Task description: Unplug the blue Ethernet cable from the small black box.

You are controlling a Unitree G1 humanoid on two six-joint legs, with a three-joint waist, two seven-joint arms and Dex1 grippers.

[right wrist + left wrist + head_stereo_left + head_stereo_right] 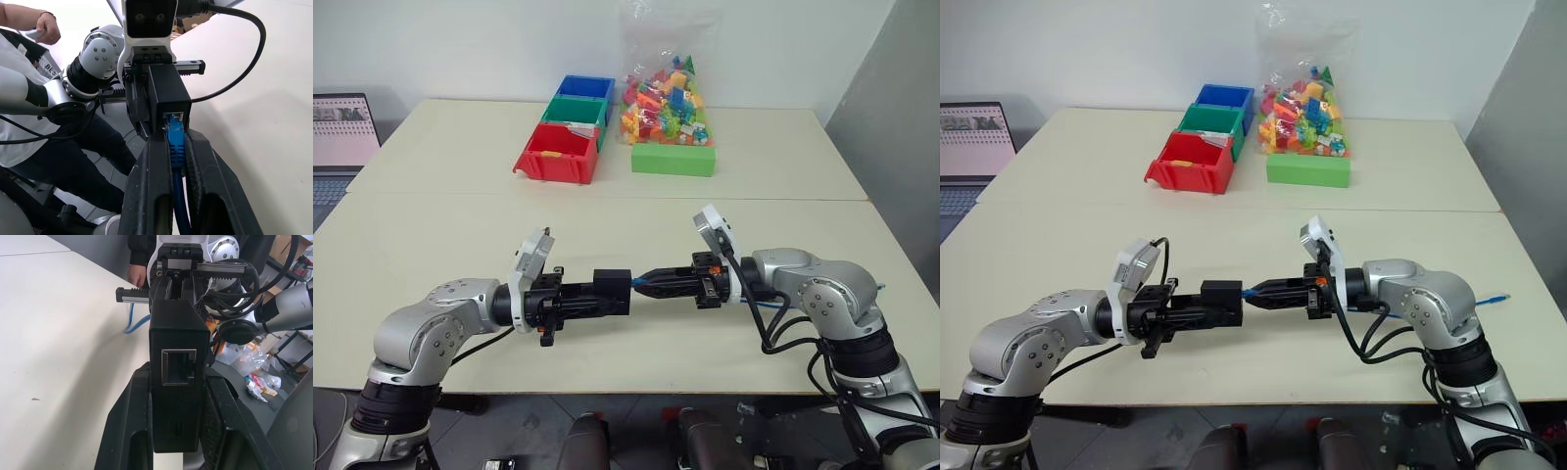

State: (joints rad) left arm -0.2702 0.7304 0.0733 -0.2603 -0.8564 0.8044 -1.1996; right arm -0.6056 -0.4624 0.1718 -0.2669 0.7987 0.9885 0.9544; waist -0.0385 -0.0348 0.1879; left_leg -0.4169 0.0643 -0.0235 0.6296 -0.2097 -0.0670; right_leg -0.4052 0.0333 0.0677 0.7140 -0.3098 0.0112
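Your left gripper clamps the small matte-black plastic box; your right gripper pinches the thin bright-blue Ethernet cable's boot. Plug still seated; pull remains.

- blue ethernet cable: plug tip hidden inside the small black box; latch state cannot be told.
- cable run hidden behind the right gripper; a short end shows on the worktop, right of the right arm.
- laptop cut off at the frame's edge.
- person cropped; only arms, torso and legs show.
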